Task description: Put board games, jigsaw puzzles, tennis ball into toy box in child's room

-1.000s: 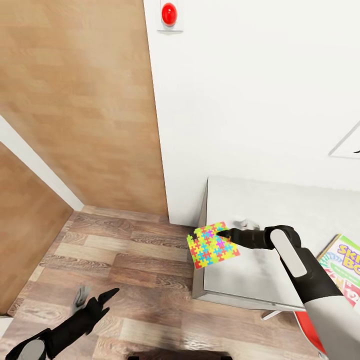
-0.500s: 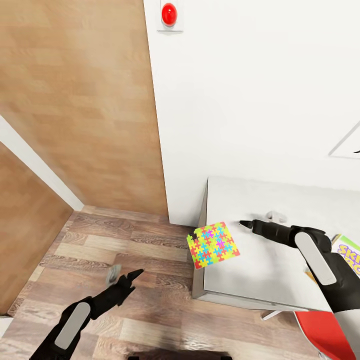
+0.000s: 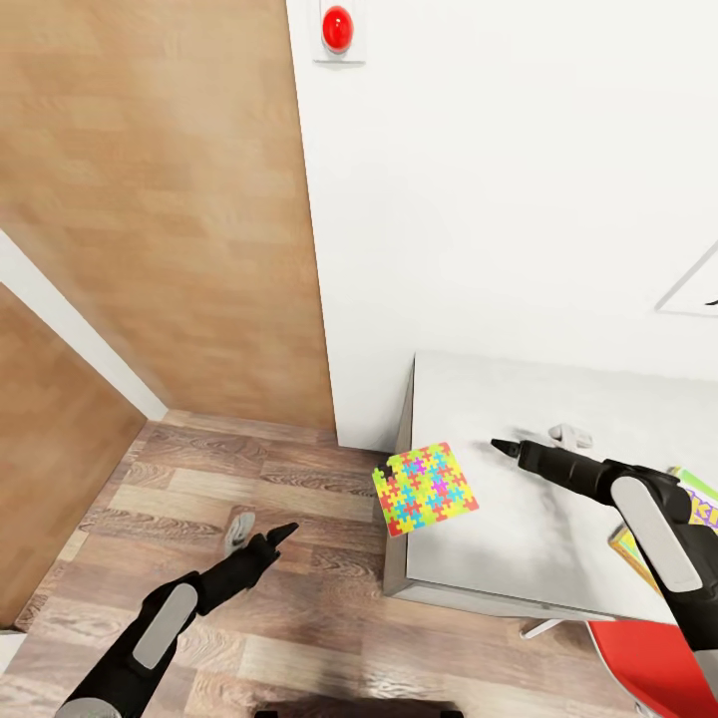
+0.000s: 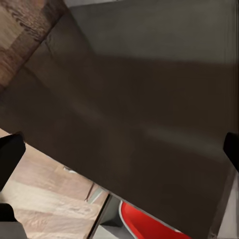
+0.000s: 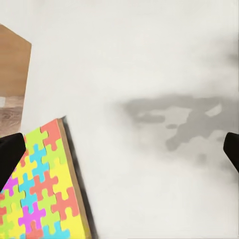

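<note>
The thin square multicoloured jigsaw puzzle slab (image 3: 425, 489) lay on the light-grey bench (image 3: 519, 538), overhanging its left edge. The right tool (image 3: 536, 442) hovered just beside it, fingers apart and empty. The left tool (image 3: 258, 535) hung over the wood-plank floor (image 3: 199, 499), fingers apart.

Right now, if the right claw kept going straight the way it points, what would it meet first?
Probably the bare tabletop beside the jigsaw puzzle; the right claw aims there, open, though its height above the tabletop is unclear.
</note>
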Robot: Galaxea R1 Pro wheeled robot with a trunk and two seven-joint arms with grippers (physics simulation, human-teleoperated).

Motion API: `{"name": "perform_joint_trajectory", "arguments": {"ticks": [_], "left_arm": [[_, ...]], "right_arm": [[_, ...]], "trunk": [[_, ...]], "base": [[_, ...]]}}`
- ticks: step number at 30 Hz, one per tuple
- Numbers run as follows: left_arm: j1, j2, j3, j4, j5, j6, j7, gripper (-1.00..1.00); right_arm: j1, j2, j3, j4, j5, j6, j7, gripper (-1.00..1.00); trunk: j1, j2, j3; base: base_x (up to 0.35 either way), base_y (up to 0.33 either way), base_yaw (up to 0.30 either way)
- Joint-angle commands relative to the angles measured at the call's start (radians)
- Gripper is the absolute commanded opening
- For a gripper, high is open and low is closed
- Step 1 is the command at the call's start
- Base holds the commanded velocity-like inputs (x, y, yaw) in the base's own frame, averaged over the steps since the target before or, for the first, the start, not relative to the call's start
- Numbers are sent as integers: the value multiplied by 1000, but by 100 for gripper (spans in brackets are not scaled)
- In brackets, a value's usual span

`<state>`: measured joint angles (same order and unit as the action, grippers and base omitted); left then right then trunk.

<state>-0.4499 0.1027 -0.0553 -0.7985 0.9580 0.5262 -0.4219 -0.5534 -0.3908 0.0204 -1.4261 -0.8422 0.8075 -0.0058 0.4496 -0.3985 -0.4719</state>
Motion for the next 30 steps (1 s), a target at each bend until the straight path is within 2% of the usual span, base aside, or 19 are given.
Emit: {"name": "perform_joint_trajectory", "arguments": {"ticks": [1, 7, 15, 20, 27, 30], "left_arm": [[-6, 1, -8, 6, 7, -1, -5, 100], [-40, 1, -40, 39, 7, -35, -39, 100], [-84, 1, -40, 84, 7, -79, -84, 100], [-84, 1, -40, 112, 7, -104, -112, 100], [-84, 1, -40, 151, 7, -104, -151, 100], [-67, 9, -23, 157, 23, -87, -156, 100]], "right_arm": [[-1, -1, 1, -6, 0, 3, -1, 100], [-1, -1, 1, -40, 0, 3, -1, 100], [-1, -1, 1, -67, 0, 3, -1, 100], [-1, -1, 1, -67, 0, 3, -1, 100], [-1, -1, 1, -67, 0, 3, -1, 100], [-18, 16, 18, -50, -5, 20, -18, 100]], "trunk": [[1, -2, -1], [1, -2, -1], [1, -2, -1], [1, -2, -1], [1, -2, -1], [1, -2, -1]], "base": [[0, 0, 0], [0, 0, 0], [0, 0, 0], [0, 0, 0], [0, 0, 0], [0, 0, 0]]}}
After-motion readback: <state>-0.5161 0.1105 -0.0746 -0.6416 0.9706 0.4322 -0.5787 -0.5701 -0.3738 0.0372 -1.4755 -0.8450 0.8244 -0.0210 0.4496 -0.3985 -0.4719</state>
